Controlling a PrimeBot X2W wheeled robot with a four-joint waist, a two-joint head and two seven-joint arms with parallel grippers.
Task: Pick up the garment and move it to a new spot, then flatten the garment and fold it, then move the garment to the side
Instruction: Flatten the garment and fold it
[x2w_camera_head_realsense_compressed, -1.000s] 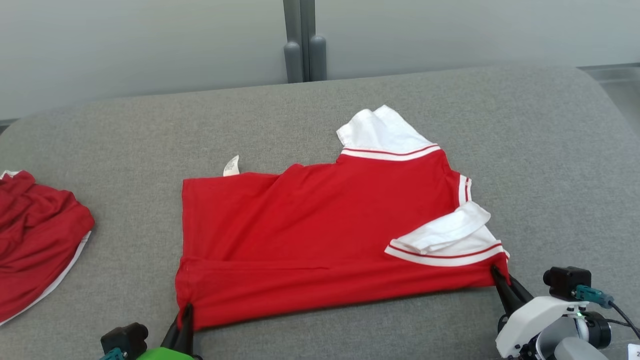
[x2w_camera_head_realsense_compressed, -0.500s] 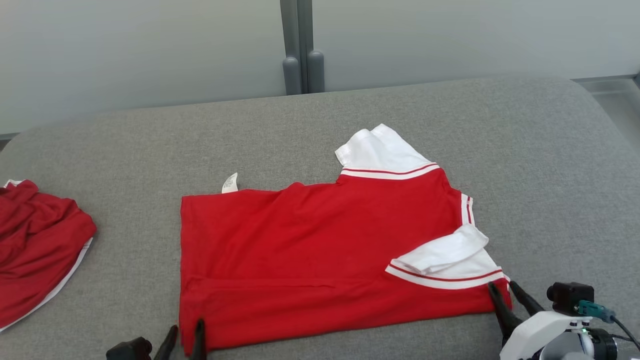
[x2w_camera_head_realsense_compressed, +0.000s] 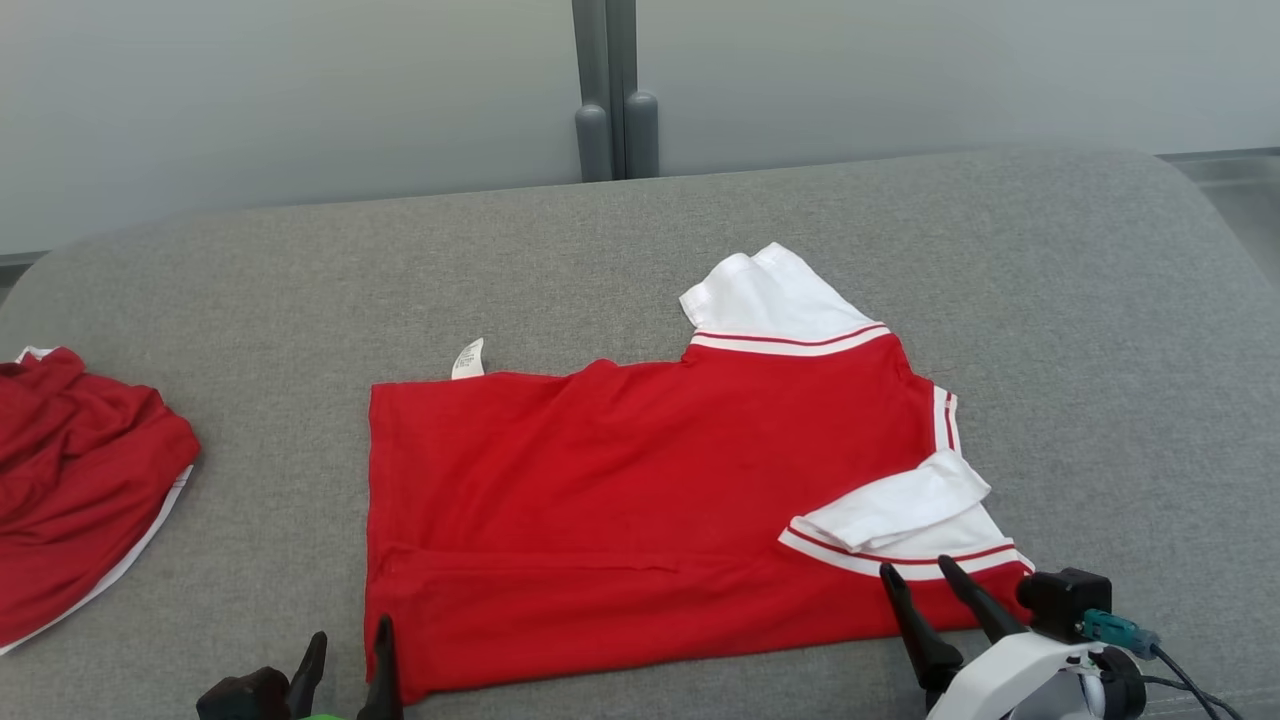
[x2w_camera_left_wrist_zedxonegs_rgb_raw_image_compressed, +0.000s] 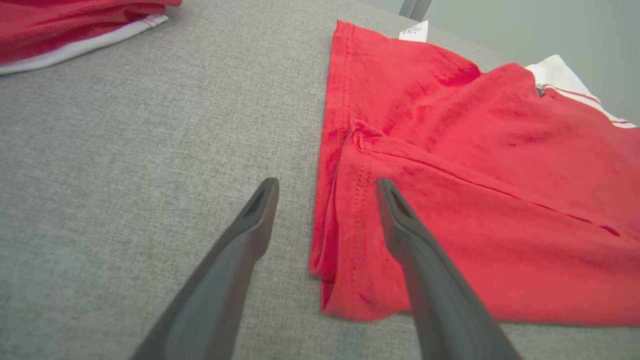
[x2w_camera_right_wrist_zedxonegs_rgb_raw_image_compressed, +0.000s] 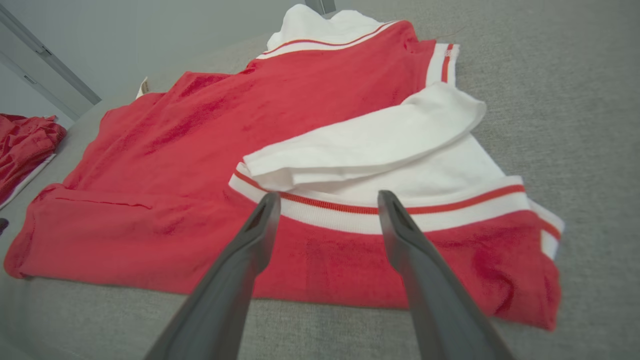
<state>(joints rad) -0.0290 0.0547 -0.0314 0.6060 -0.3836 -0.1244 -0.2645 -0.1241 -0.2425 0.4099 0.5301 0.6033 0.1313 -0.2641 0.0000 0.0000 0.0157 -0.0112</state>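
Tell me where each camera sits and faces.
Head view: high, facing forward and down at the red shirt on the grey cushion; left pincer, right pincer at bottom.
Left wrist view: low, facing the shirt's hem corner past its open pincer.
Right wrist view: low, facing the white flap past its open pincer.
Both wrist views share the white label.

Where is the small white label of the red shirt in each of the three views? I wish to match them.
Head view: white label left of centre, at the far edge of the red shirt.
Left wrist view: label at top, right of centre.
Right wrist view: label upper left.
Shared landmark: second red garment, lying apart.
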